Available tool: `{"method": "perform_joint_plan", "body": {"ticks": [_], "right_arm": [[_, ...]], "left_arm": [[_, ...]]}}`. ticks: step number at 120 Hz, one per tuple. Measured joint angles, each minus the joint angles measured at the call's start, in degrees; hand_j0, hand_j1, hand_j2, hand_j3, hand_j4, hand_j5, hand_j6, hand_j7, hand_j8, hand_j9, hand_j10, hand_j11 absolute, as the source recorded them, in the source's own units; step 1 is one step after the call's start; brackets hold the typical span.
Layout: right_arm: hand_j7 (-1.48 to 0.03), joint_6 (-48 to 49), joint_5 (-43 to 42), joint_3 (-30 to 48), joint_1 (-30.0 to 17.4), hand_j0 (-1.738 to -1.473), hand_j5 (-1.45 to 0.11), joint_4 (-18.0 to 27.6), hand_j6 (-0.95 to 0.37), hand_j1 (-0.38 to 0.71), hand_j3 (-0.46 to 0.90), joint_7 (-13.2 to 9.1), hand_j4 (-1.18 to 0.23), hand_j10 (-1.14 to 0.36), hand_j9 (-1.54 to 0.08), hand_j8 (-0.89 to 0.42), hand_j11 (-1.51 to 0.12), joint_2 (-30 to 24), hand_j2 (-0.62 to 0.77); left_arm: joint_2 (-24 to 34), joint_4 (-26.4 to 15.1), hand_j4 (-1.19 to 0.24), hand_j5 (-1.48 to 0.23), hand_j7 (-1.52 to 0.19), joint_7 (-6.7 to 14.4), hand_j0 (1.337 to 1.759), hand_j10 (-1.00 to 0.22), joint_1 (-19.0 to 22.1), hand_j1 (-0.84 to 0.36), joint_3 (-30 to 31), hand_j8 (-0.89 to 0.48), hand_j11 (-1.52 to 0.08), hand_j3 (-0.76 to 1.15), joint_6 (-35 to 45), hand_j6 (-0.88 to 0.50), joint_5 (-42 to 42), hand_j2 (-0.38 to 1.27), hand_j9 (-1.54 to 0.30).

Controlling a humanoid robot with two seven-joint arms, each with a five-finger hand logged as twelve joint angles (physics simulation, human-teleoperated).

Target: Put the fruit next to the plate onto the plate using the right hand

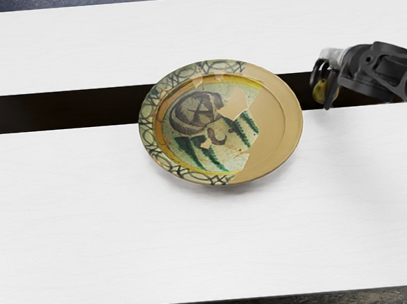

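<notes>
Head view: fingers [330, 91] of right hand [340, 74] clasp fruit [318, 91] beside plate [287, 117].

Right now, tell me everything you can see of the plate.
The plate is round, ceramic-looking, tan, with a patchy painted pattern on its left half: interlaced rim band, green stripes, a brown round motif. It lies flat on the white table, across a dark stripe. The right robot hand, closed on a yellow fruit, is beside its right rim, not touching.
</notes>
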Motion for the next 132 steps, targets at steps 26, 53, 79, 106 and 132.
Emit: {"method": "perform_joint_plan", "body": {"ticks": [26,53,79,106,132], "right_arm": [[-1.07,1.07,2.76,0.15,3.37,-1.650,-1.14,2.84,-0.53,0.17,0.00,-0.01,-0.79,-0.66,-1.15,-0.44,-1.17,0.13,0.28],[-1.10,1.13,3.89,1.12,4.16,-1.650,-1.19,5.23,-0.51,0.17,0.00,-0.02,-0.80,-0.63,-1.20,-0.41,-1.21,3.14,0.28],[-1.11,1.07,4.09,2.03,4.08,-1.651,-1.21,5.52,-0.51,0.15,0.00,-0.01,-0.80,-0.64,-1.21,-0.41,-1.23,7.42,0.24],[-1.11,0.62,4.66,2.17,2.90,-1.651,-1.18,5.87,-0.52,0.17,0.00,-0.01,-0.81,-0.66,-1.20,-0.44,-1.22,8.89,0.30],[-1.04,0.30,4.38,2.01,0.67,-1.650,-1.10,5.50,-0.51,0.20,0.00,0.01,-0.76,-0.64,-1.12,-0.42,-1.15,9.18,0.31]], "left_arm": [[0.00,0.00,-0.02,-0.02,-0.02,-0.01,1.658,-0.02,0.00,0.33,0.00,-0.02,-0.02,0.00,0.00,-0.02,-0.01,0.00,-0.02],[0.00,0.00,-0.02,-0.02,-0.02,-0.01,1.658,-0.02,0.00,0.33,0.00,-0.02,-0.02,0.00,0.00,-0.02,0.00,0.00,-0.02],[0.00,0.00,-0.02,-0.02,-0.02,-0.01,1.658,-0.02,0.00,0.33,0.00,-0.02,-0.02,0.00,0.00,-0.02,0.00,0.00,-0.02],[0.00,0.01,-0.02,-0.02,-0.02,0.00,1.658,-0.02,0.00,0.33,0.00,-0.02,-0.02,0.00,0.00,-0.02,0.00,0.00,-0.02],[0.00,0.00,-0.02,-0.02,-0.02,0.00,1.658,-0.02,0.00,0.33,0.00,-0.02,-0.02,0.00,0.00,-0.02,0.01,0.00,-0.02]]}}
